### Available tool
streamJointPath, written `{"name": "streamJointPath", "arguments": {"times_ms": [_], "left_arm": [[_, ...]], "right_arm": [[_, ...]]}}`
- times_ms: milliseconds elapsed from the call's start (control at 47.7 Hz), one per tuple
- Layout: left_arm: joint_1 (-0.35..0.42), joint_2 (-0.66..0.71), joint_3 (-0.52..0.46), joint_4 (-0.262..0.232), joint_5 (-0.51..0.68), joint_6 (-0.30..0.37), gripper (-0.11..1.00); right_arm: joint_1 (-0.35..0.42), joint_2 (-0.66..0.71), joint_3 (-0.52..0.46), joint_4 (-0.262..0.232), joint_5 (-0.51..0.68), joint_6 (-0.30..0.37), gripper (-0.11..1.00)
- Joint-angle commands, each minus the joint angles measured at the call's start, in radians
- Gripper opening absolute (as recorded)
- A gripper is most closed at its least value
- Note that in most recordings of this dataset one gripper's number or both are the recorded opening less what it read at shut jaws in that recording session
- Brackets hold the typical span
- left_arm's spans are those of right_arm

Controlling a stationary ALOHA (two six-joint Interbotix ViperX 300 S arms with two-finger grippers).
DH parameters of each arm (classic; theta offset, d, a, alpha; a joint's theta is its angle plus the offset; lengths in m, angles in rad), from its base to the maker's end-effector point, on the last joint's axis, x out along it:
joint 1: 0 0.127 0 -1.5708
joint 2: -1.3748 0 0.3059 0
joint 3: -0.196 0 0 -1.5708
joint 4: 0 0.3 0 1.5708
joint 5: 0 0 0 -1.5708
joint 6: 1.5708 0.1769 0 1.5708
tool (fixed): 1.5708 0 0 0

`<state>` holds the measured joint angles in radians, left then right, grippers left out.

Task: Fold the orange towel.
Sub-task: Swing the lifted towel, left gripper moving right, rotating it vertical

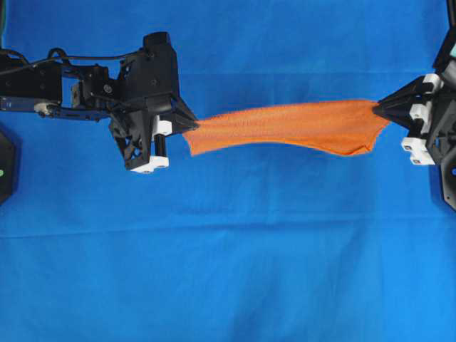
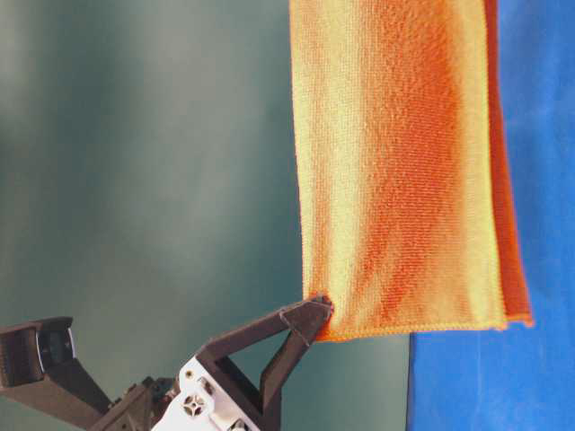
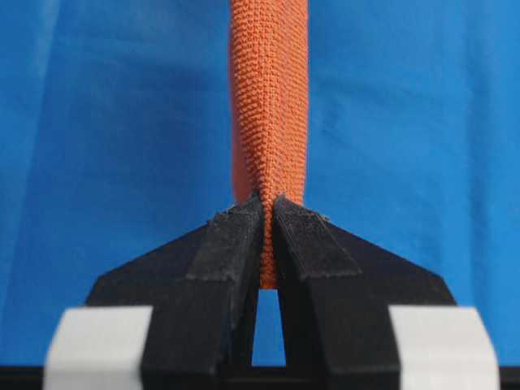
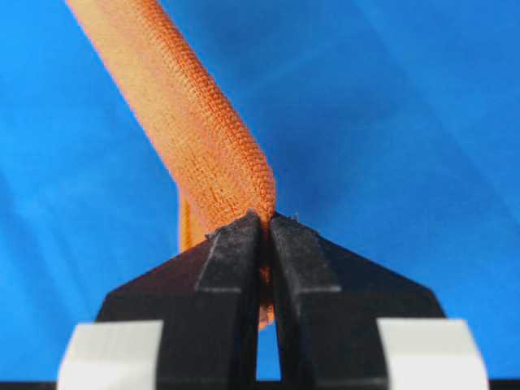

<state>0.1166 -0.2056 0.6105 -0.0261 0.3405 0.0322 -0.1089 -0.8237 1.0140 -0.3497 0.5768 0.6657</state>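
Observation:
The orange towel (image 1: pixel 292 127) hangs stretched in the air between my two grippers, above the blue table cover, sagging a little along its lower edge. My left gripper (image 1: pixel 194 125) is shut on its left end; in the left wrist view the cloth (image 3: pixel 268 106) runs straight away from the pinched left gripper (image 3: pixel 268 205). My right gripper (image 1: pixel 380 108) is shut on the towel's right end, and in the right wrist view the towel (image 4: pixel 191 122) leads up and to the left from the right gripper (image 4: pixel 266 219). In the table-level view the towel (image 2: pixel 395 171) hangs as a doubled sheet with a gripper (image 2: pixel 316 314) pinching its corner.
A blue cloth (image 1: pixel 228 271) covers the whole table, with shallow creases across the front. The base of the right arm (image 1: pixel 445 164) stands at the right edge, and the left arm's body (image 1: pixel 85 89) reaches in from the left edge.

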Motion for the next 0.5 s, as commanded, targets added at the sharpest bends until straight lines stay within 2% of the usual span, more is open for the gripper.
{"name": "streamJointPath", "arguments": {"times_ms": [0, 231, 482], "left_arm": [[-0.005, -0.018, -0.011, 0.002, -0.014, -0.002, 0.02], [-0.055, -0.002, -0.014, 0.002, -0.084, -0.002, 0.02], [-0.141, 0.087, -0.058, 0.002, -0.224, -0.002, 0.02]], "right_arm": [[-0.002, 0.021, -0.020, -0.018, -0.009, 0.000, 0.03], [-0.043, 0.120, -0.025, -0.080, -0.080, 0.008, 0.03], [-0.202, 0.235, -0.061, -0.169, -0.181, 0.006, 0.03]]}}
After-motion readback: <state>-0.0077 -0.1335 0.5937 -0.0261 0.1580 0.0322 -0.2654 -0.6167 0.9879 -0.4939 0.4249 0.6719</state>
